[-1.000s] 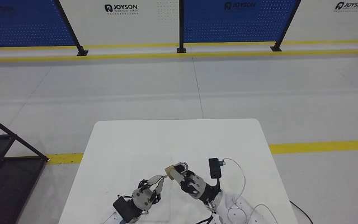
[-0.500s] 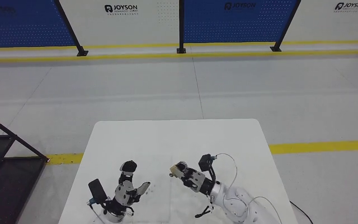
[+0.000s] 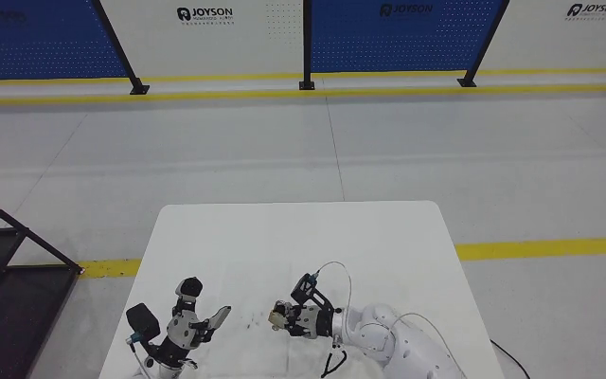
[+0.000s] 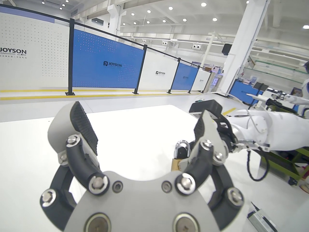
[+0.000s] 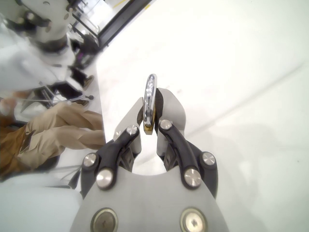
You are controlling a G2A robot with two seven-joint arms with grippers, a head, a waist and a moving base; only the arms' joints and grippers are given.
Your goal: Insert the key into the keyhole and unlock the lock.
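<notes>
The left gripper (image 3: 204, 301) has drawn away from the lock (image 3: 278, 315), which it nearly touched a second ago, and now sits back toward the near left corner of the tabletop (image 3: 284, 227). The right gripper (image 3: 286, 318) has carried the lock nearer to the near edge and to the left, and has turned to point at the left arm.

At the near edge, the left gripper (image 4: 141, 121) hangs some way above the surface with its fingers (image 4: 83, 126) spread wide and nothing between them. It faces across the table toward the far edge, with the lock (image 4: 181, 148) off to its right.

Beside it, around the middle of the near edge and well apart from it, the right gripper (image 5: 150, 102) has its fingers (image 5: 169, 105) pinching the lock (image 5: 150, 92) by its brass body. The silver shackle sticks out past the fingertips and looks closed. The lock is held off the tabletop, edge-on to the right wrist camera.

A few small dark specks lie on the white surface between the two grippers; what they are cannot be told.

Past the far edge is pale floor with a yellow line (image 3: 521, 249), and a black rack (image 3: 19, 265) stands off the left side. Farthest back runs a fence (image 3: 398, 33) of blue and white panels.
</notes>
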